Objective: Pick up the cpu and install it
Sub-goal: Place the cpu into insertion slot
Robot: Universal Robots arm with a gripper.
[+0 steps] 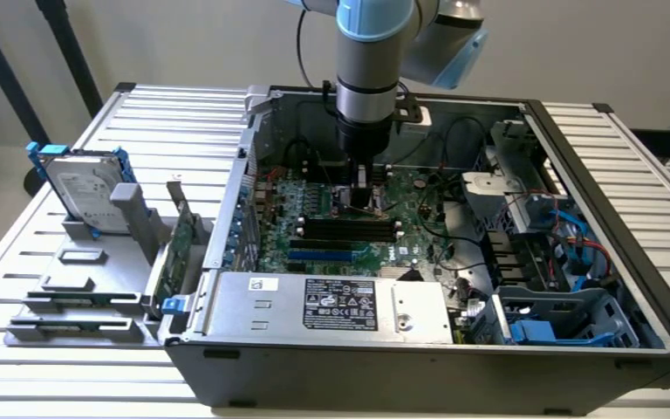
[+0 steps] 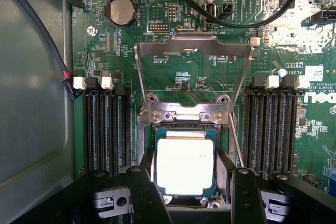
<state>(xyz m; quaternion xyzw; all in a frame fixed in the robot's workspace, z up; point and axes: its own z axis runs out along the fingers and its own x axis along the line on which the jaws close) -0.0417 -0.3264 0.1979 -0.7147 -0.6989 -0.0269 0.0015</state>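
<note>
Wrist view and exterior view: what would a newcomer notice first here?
The bright silvery square cpu stands out on the green motherboard, beside the swung-open grey metal socket frame, with the black gripper close over it. In the exterior view, the grey-and-blue robot arm reaches down into the open dark-grey computer case.

The exterior view stands off the bench (image 1: 172, 100), raised at one long side of the open computer case (image 1: 428, 371). It looks down and across, far enough back to take in the whole case and the arm (image 1: 368, 52). The wrist view looks straight down, close over the motherboard (image 2: 94, 3), past its own jaws onto the cpu (image 2: 185, 166). Both views share the board around the memory slots (image 1: 347, 229).
</note>
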